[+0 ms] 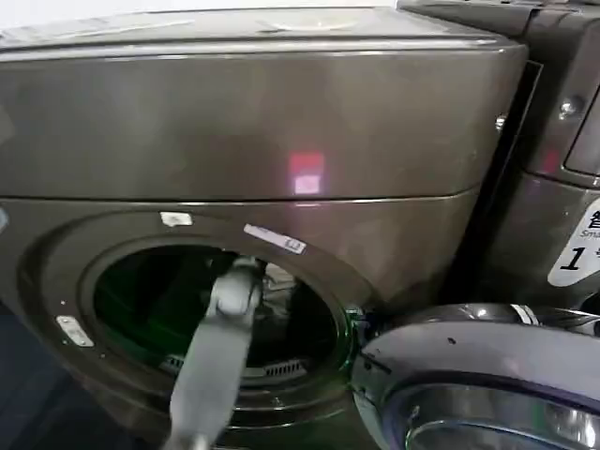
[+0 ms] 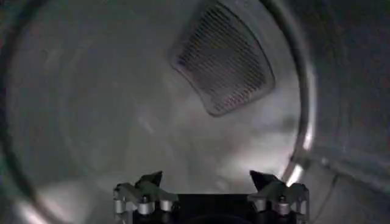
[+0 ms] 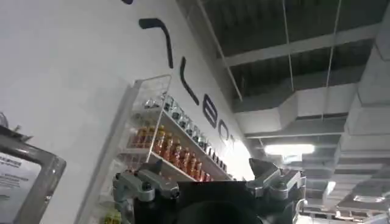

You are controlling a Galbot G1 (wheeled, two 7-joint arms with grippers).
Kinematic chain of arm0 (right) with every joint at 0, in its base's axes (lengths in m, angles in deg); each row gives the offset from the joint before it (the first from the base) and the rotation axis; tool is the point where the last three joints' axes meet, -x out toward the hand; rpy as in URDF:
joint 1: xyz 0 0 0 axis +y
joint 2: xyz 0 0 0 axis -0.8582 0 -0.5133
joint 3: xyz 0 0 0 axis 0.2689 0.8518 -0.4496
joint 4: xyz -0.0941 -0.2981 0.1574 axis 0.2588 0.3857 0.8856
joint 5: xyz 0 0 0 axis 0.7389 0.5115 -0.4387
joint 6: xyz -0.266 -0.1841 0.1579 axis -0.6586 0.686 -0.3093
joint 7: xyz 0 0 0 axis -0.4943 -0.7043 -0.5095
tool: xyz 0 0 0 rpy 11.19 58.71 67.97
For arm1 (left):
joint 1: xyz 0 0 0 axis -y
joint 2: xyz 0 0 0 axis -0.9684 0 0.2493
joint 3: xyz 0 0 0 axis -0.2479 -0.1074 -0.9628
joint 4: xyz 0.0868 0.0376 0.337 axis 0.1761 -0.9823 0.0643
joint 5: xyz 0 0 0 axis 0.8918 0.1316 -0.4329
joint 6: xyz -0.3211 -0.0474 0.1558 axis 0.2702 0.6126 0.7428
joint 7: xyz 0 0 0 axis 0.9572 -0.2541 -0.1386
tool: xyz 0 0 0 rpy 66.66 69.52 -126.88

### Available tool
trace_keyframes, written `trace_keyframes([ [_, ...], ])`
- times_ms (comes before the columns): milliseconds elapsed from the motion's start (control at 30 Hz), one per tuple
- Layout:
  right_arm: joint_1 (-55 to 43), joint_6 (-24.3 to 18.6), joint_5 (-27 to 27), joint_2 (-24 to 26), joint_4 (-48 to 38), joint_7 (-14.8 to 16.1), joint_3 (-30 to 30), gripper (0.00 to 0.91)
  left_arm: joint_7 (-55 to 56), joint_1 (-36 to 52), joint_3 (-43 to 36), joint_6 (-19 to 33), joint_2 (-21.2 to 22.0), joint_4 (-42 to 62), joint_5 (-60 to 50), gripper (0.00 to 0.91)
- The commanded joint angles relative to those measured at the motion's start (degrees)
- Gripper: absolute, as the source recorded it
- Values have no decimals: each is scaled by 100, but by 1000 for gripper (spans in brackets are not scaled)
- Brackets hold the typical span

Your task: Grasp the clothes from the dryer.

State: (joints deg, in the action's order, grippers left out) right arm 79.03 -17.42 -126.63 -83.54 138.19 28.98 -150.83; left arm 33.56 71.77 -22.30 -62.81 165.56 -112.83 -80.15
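The dryer point(image 1: 281, 131) is a large grey-bronze front-loader with a small red light point(image 1: 307, 173) on its panel, and its round porthole point(image 1: 150, 300) stands open. My left arm point(image 1: 220, 347) reaches through the porthole into the drum. Inside, my left gripper point(image 2: 207, 179) is open with nothing between its fingers, facing the bare metal drum wall point(image 2: 109, 109) and a vent grille point(image 2: 222, 58). The clothes are out of view. My right gripper point(image 3: 204, 170) is open and empty, held away from the dryer and pointing up at a wall and ceiling.
The dryer's open door point(image 1: 469, 375) juts out at the lower right, close to the porthole rim. A second machine point(image 1: 562, 141) with a white "1" sticker point(image 1: 574, 248) stands to the right. A shelf of bottles point(image 3: 170, 140) hangs on the wall.
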Motion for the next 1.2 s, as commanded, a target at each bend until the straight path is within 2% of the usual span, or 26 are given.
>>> trace_keyframes([
  [33,-29,-11,0,-26,21,0,40,907,-2029,1390,-1562,704,123,2449,-1558,907],
  [167,-20,-7,1,-38,37,3,20,907,-2092,1637,-1794,637,392,2940,-1968,907],
  [267,0,0,1,-35,56,7,9,907,-1998,1665,-1896,283,529,3088,-2159,907],
  [500,140,24,2,44,72,10,-74,907,-1981,1646,-2263,57,1057,3697,-1771,907],
  [833,214,28,5,-3,102,5,-120,907,-1870,1326,-2175,-5,1124,3720,-1272,887],
  [867,213,27,7,-4,97,5,-120,907,-1918,1316,-2190,17,1124,3759,-1273,466],
  [900,212,25,9,-4,92,5,-119,907,-1939,1307,-2203,38,1113,3759,-1279,137],
  [933,209,26,12,-2,83,1,-114,907,-1970,1312,-2208,85,1102,3751,-1276,0],
  [1200,153,16,27,-4,88,0,-38,907,-1912,1401,-2183,201,1053,3723,-1154,0],
])
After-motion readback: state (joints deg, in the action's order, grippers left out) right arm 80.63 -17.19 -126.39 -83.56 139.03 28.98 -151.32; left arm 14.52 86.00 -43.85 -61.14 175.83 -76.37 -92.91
